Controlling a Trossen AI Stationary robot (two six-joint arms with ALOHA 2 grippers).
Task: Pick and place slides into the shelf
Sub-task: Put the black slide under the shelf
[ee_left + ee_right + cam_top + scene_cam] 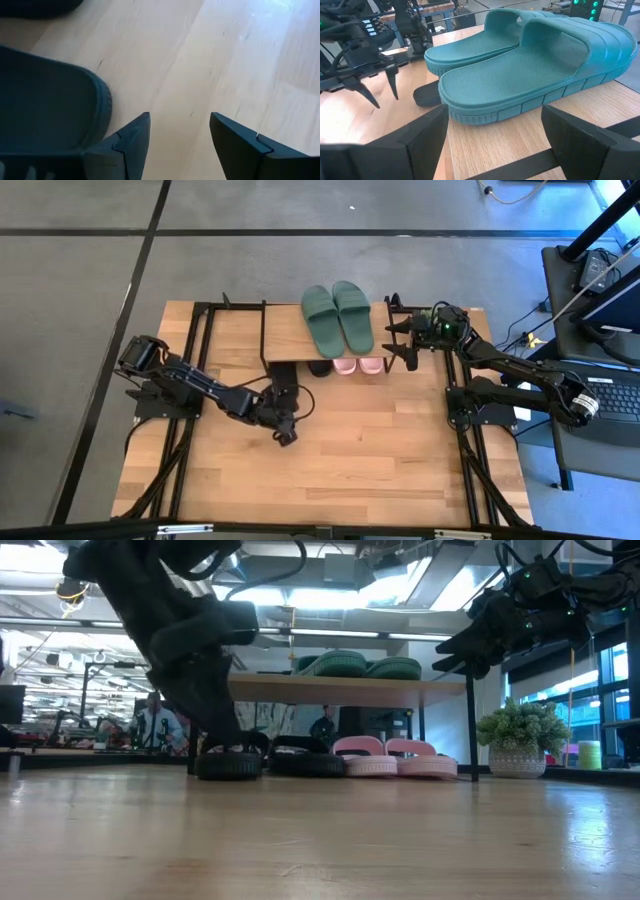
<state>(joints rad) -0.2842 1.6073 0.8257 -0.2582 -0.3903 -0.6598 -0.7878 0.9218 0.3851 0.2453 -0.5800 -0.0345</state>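
- Pale wooden planks make up the table (380, 450), with grey floor all around it.
- Left hand (287, 435) sits low by the shelf's left end, fingers spread, released, beside a black rubber slide (230, 762) on the table.
- Small light-wood shelf (285, 340) on thin black legs carries two dark green slides (338, 315) on top; another black slide (308, 759) and two light pink slides (395, 757) lie underneath.
- Right hand (402, 340) hangs at the shelf's right end, open, empty.
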